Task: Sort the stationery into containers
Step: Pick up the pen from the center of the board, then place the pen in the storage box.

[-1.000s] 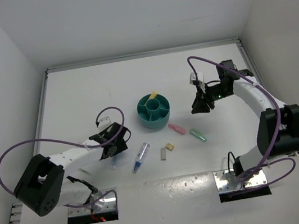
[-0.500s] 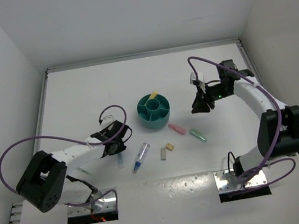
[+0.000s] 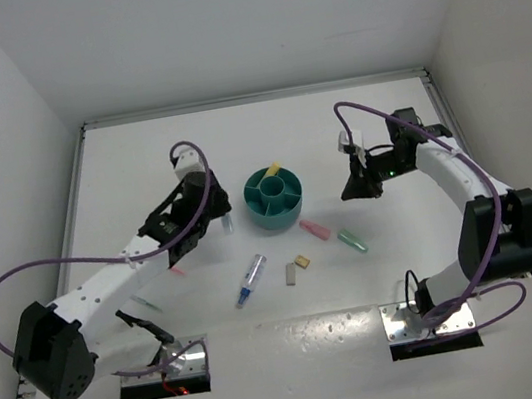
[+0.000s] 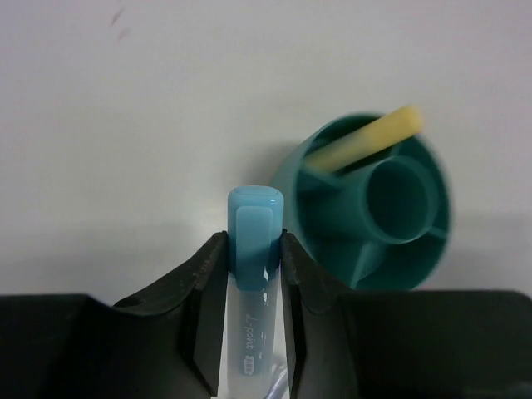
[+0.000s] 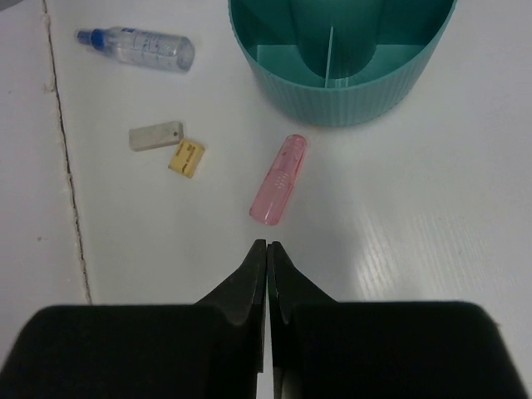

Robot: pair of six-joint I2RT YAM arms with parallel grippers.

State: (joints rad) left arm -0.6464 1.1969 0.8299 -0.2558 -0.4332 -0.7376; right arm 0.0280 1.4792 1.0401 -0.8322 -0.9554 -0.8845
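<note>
Left pincer [image 4: 253, 246] neared organiser [image 4: 326, 239]; wrist and top views show its clamped marker [image 4: 253, 212].

A white table [image 3: 267, 139] was seen enclosed on three sides by plain white walls [image 3: 6, 89]. A thin dark seam [image 5: 68, 174] was shown running straight across its surface, and two faint reddish marks [image 4: 120, 23] were noted on it in the left wrist view.
</note>
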